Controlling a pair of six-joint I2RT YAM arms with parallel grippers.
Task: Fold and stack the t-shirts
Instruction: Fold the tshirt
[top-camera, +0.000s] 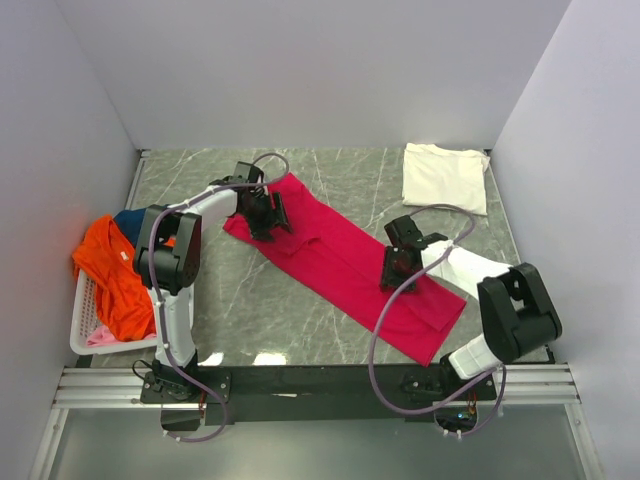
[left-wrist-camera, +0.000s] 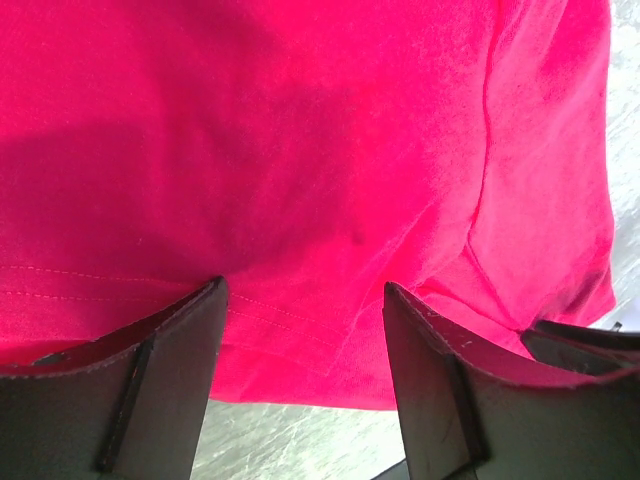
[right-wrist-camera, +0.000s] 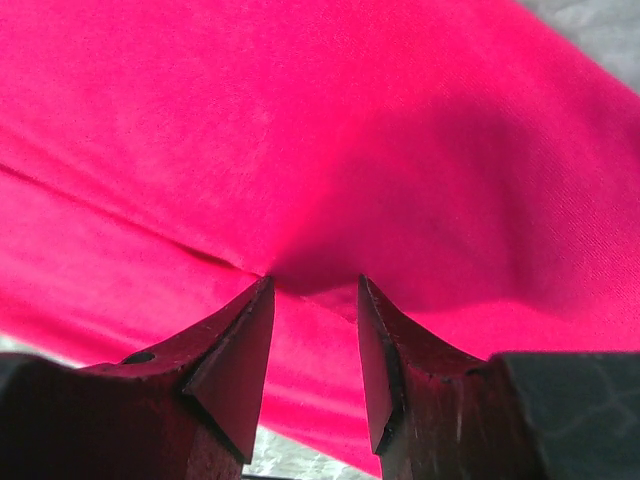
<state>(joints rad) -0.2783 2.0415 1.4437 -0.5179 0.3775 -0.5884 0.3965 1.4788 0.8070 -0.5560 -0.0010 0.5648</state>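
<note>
A crimson-pink t-shirt (top-camera: 345, 262) lies as a long band slanting across the marble table, from back left to front right. My left gripper (top-camera: 265, 216) is over its back-left end. Its jaws stand wide apart above the hem (left-wrist-camera: 290, 330), and my left gripper (left-wrist-camera: 305, 285) holds nothing. My right gripper (top-camera: 393, 268) is down on the shirt's middle-right part. In its wrist view my right gripper (right-wrist-camera: 315, 282) is open, both tips pressing into the cloth (right-wrist-camera: 330, 150) with a small pucker between them. A folded cream-white t-shirt (top-camera: 445, 177) lies at the back right.
A white slatted basket (top-camera: 86, 330) stands at the left table edge with an orange t-shirt (top-camera: 112, 275) spilling over it, a navy one (top-camera: 128, 216) behind and a bit of pale pink (top-camera: 100, 337) below. White walls close in the table.
</note>
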